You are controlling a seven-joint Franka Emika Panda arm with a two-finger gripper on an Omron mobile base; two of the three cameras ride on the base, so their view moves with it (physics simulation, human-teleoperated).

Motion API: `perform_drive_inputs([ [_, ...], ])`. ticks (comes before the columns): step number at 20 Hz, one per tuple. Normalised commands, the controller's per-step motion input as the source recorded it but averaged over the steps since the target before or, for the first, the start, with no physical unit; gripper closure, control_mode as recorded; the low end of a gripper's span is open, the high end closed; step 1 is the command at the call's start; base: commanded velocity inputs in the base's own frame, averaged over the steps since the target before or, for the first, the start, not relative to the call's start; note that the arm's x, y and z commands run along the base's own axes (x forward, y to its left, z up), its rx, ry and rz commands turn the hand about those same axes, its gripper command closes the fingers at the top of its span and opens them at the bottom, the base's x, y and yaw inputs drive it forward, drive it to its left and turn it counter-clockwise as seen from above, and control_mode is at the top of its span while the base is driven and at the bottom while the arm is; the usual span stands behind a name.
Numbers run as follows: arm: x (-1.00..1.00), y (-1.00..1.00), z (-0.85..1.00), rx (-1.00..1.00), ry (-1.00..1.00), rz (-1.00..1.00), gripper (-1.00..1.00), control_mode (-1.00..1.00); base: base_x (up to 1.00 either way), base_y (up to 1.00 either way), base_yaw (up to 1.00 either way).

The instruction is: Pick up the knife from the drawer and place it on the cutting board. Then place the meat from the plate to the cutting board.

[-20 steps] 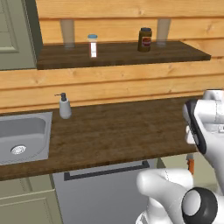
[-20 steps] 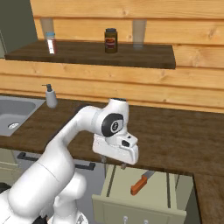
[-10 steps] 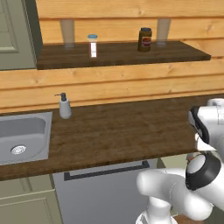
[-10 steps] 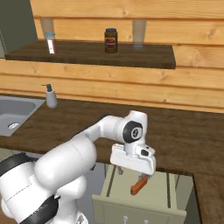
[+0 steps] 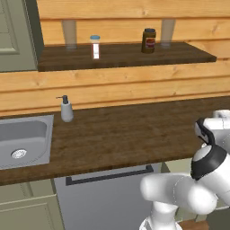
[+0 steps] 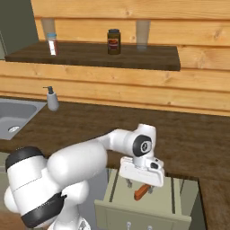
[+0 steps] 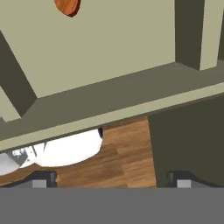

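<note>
The arm has swung down over the open drawer (image 6: 148, 204), its fingers (image 6: 139, 186) spread wide still high above the drawer's front edge, not yet over the knife (image 6: 143, 192) lying inside.

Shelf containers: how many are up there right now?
2: a white bottle with a blue cap toward the left, and a dark brown jar toward the right. Others may be out of frame.

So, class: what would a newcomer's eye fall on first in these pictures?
Probably the white arm bending down off the dark wooden counter so its open tool hangs over the pulled-out drawer. There lies the knife, its reddish-brown handle showing. After that, the dark jar on the wall shelf.
</note>
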Motion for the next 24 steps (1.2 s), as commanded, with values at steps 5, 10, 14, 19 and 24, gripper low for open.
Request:
perform_drive_inputs([
  [5, 0.19, -0.32, -0.46, 0.00, -0.01, 0.07, -1.00, -1.00, 0.00, 0.00, 0.00],
  [10, 0.20, -0.36, -0.25, 0.02, -0.08, 0.06, -1.00, -1.00, 0.00, 0.00, 0.00],
  [14, 0.29, -0.13, -0.38, 0.09, -0.06, 0.08, -1.00, -1.00, 0.00, 0.00, 0.00],
  [19, 0.21, 0.00, -0.58, 0.08, -0.03, 0.08, -1.00, -1.00, 0.00, 0.00, 0.00],
  [24, 0.08, 0.05, -0.62, 0.05, 0.00, 0.08, -1.00, -1.00, 0.00, 0.00, 0.00],
])
